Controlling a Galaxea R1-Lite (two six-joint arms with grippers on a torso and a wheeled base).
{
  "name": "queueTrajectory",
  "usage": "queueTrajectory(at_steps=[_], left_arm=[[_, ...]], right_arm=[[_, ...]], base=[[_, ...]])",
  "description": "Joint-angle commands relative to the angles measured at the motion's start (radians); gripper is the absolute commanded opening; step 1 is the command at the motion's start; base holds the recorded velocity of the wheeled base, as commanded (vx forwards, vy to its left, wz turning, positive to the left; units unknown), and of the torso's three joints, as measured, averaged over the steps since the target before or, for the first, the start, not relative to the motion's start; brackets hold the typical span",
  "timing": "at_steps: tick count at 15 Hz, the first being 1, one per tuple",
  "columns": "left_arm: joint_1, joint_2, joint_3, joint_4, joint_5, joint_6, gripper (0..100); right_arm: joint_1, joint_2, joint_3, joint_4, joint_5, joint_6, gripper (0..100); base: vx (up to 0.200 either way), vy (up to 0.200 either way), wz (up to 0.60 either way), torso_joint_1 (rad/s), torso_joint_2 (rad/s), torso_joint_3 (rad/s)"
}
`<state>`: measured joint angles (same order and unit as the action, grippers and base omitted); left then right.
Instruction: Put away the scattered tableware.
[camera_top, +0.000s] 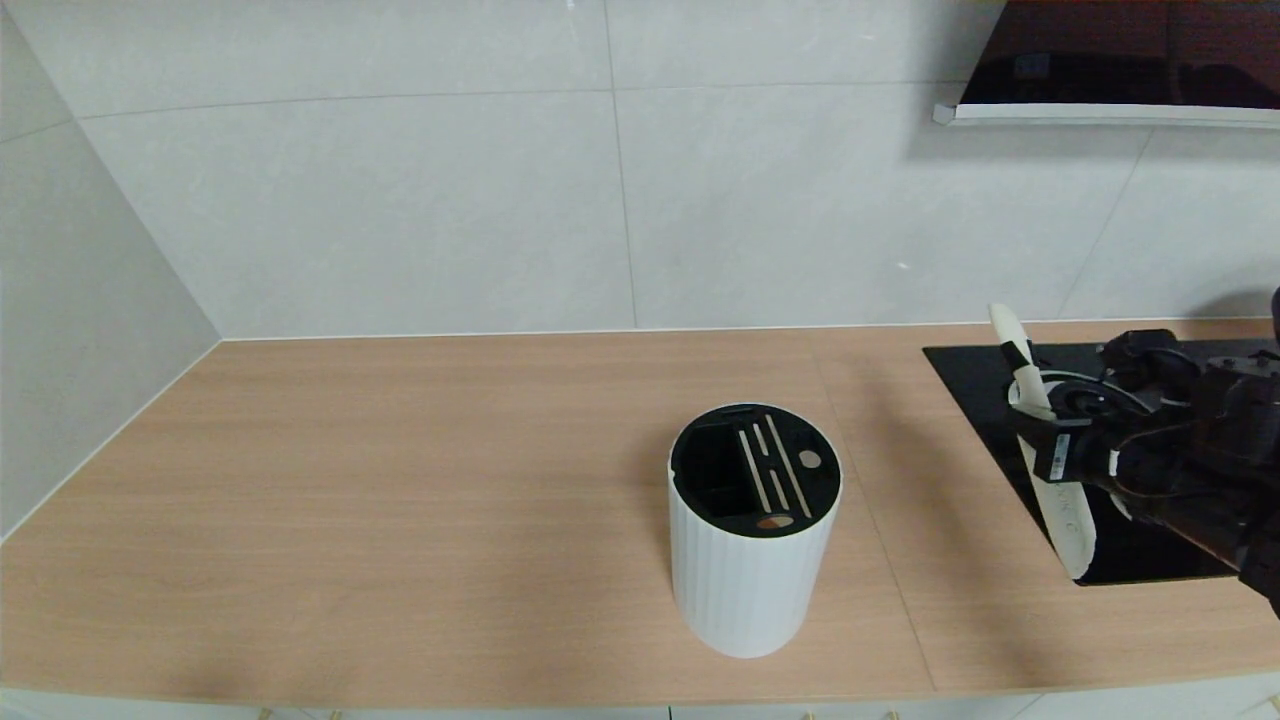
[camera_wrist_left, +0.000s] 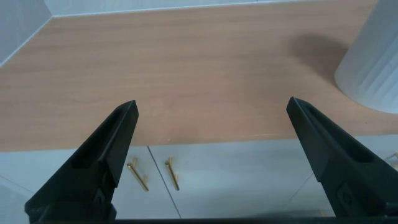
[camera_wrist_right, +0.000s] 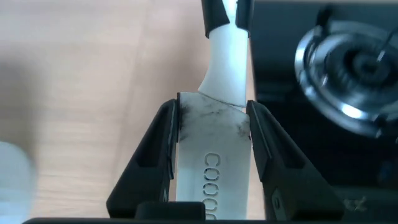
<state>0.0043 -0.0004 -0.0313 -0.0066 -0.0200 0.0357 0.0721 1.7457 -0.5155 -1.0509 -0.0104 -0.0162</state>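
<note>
Right gripper (camera_top: 1048, 448), right edge of the head view: clamped across the middle of a white knife (camera_top: 1070, 525). The knife's long axis runs steeply from top to bottom of frame, above the black cooktop (camera_top: 970, 385). The white slotted holder (camera_top: 752, 570) stands upright at centre frame, left of the knife and well apart. Left gripper (camera_wrist_left: 211, 109): spread wide, holding nothing, by the front edge of the counter (camera_top: 400, 500). Delivery judged to fall to the right arm.

There is one white knife (camera_top: 1064, 518), one ribbed white holder (camera_top: 748, 585), one black cooktop (camera_top: 975, 385) and at least four brass cabinet handles (camera_wrist_left: 138, 175) (camera_wrist_left: 172, 173).
</note>
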Motion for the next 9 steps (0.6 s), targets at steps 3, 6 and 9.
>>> queueTrajectory(at_steps=[3,6,9], left_arm=[[-0.030,0.194,-0.288,0.160,-0.232,0.006,100],[-0.032,0.465,-0.472,0.155,-0.425,0.006,100],[-0.084,0.775,-0.631,0.140,-0.595,-0.005,100]], right_arm=[[0.025,-0.209,-0.106,0.054,0.141,-0.001,0],[0.135,-0.262,-0.296,0.288,0.078,0.001,0],[0.276,-0.262,-0.350,0.310,0.004,0.001,0]], base=[[0.000,0.000,0.00,0.000,0.00,0.000],[0.000,0.000,0.00,0.000,0.00,0.000],[0.000,0.000,0.00,0.000,0.00,0.000]])
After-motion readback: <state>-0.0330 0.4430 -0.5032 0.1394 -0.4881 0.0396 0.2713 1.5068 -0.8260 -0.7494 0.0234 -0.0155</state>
